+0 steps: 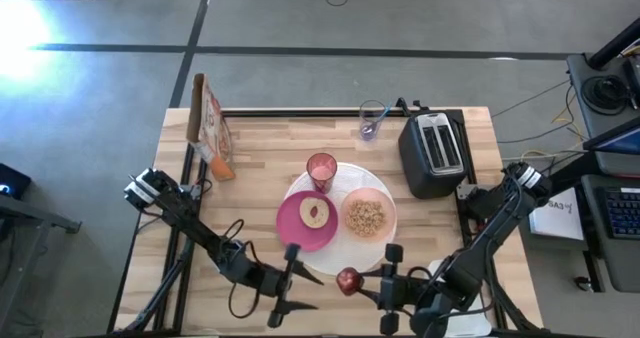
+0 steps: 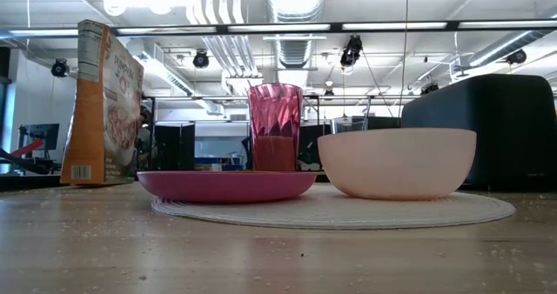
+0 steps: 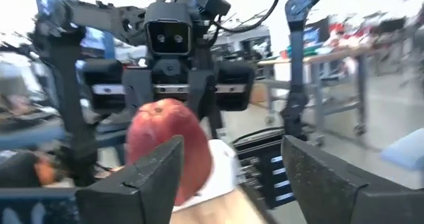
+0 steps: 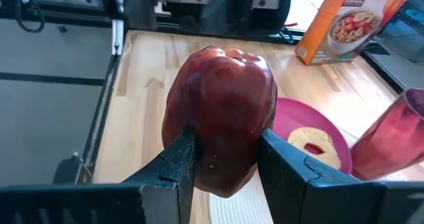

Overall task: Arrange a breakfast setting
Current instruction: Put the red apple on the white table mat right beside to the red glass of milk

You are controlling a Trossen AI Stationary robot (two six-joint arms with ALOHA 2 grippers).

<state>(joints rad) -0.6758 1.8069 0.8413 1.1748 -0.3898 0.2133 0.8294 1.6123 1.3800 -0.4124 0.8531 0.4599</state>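
Observation:
A red apple [image 1: 348, 280] hangs over the table's near edge, with my right gripper [image 1: 358, 281] shut on it. My left gripper [image 1: 312, 288] faces it from the left, open; in its wrist view the apple [image 3: 165, 141] shows partly behind one finger [image 3: 149, 174]. Farther back lies the large white placemat [image 1: 345, 250]. On it rest the magenta plate [image 1: 295, 228] with a round slice, the peach bowl [image 1: 367, 216] of cereal and the pink cup [image 1: 321, 170]. A spoon stands in a clear glass [image 1: 372, 120]. My right gripper pinches the apple's two opposite sides [image 4: 199, 154] between its two fingers [image 4: 175, 164], at the half nearer the gripper. The fingers come about level from the table's right, slanting slightly down. The apple is lifted clear of the table. Whether my left gripper's finger touches the apple, I cannot tell.
A black toaster [image 1: 433, 153] stands at the far right, and a cereal box [image 1: 210, 128] stands upright at the far left. Bare wood lies left of the plate. Neither gripper shows in the low view.

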